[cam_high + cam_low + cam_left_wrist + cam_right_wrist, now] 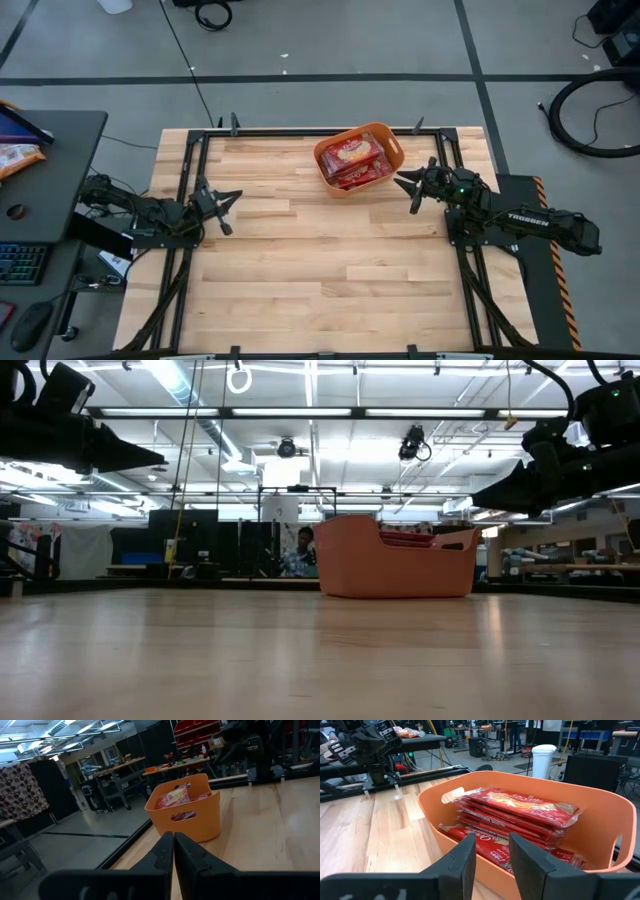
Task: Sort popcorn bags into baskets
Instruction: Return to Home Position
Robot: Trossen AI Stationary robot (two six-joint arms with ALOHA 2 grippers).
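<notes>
The left fingers (161, 854) sit pinched together, empty, basket (202, 822) well ahead. The right fingers (464, 856) hang slightly parted, empty, popcorn bags (520, 807) stacked just beyond their tips.

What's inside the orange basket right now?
Red popcorn bags lie stacked flat inside the orange basket, filling much of it. The lower bags show only their edges and the basket floor is covered, so I cannot count them exactly.

Tub (436, 809): smooth orange plastic, faint sheen. Popcorn bags (520, 807): glossy red foil, crinkled at seams. Table top (330, 260): pale wood planks, smooth, satin. Right gripper fingers (465, 857): matt dark plastic. Frame rail (280, 132): black metal.
</notes>
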